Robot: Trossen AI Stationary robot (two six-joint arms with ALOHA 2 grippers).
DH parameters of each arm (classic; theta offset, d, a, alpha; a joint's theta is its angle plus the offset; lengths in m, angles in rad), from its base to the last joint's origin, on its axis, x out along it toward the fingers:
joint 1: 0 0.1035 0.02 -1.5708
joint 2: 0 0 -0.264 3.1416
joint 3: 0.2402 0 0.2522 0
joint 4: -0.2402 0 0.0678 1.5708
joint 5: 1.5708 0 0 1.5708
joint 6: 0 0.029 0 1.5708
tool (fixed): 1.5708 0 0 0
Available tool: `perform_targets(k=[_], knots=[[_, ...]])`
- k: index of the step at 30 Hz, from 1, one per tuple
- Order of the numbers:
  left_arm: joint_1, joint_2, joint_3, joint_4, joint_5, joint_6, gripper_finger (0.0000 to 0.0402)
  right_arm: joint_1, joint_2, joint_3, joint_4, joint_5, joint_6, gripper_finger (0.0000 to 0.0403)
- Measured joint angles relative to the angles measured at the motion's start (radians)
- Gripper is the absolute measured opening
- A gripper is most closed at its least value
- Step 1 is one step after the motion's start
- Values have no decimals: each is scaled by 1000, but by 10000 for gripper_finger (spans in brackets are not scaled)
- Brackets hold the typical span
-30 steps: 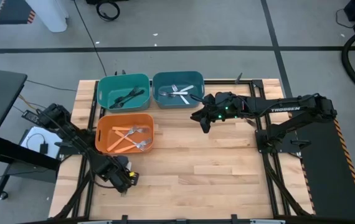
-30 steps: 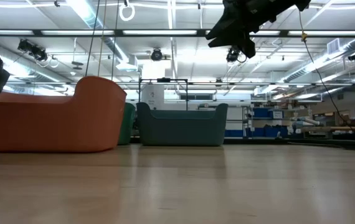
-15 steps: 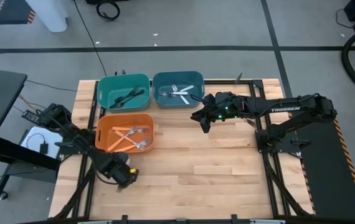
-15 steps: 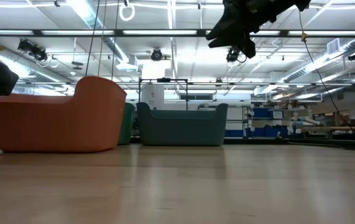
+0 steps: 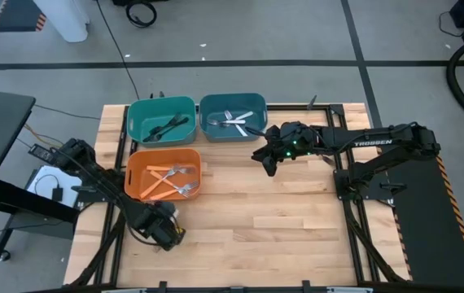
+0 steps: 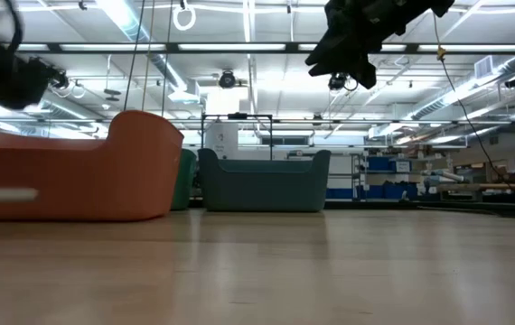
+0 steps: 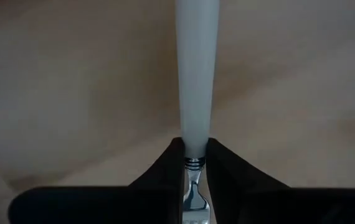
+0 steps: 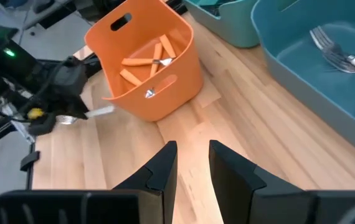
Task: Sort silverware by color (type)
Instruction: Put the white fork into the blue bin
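Now squeezed shut: left pincer (image 7: pixel 194 163), clamped on a slim fork with a white handle (image 7: pixel 196 74), low by the orange plastic bin (image 5: pixel 164 173). Right pincer (image 8: pixel 193 163) apart, waiting. Other forks binned already. Almost done; only this one left.

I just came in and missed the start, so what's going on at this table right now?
The robot is sorting forks into bins by type. The left gripper is closed on a white-handled fork near the table's front left, in front of the orange bin, which holds orange-handled forks. The right gripper hovers open beside the blue bin, empty. The green bin holds black pieces.
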Motion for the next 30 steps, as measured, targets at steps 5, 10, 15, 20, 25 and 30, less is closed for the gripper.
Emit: perform_targets(k=[5,10,15,20,25,30], knots=[[-4,-1,131,-102,-23,65,50,0,0,0,1,-19,0,100],[-3,-2,252,-223,-105,90,50,0,0,0,3,-35,73,100],[47,-5,365,-327,-295,137,51,11,0,0,37,-84,122,100],[173,-6,441,-348,-410,288,51,43,7,0,145,-44,83,100],[326,-6,512,-331,-454,534,51,61,8,0,188,-14,76,104],[471,-6,579,-222,-471,815,51,59,18,0,229,20,68,118]])
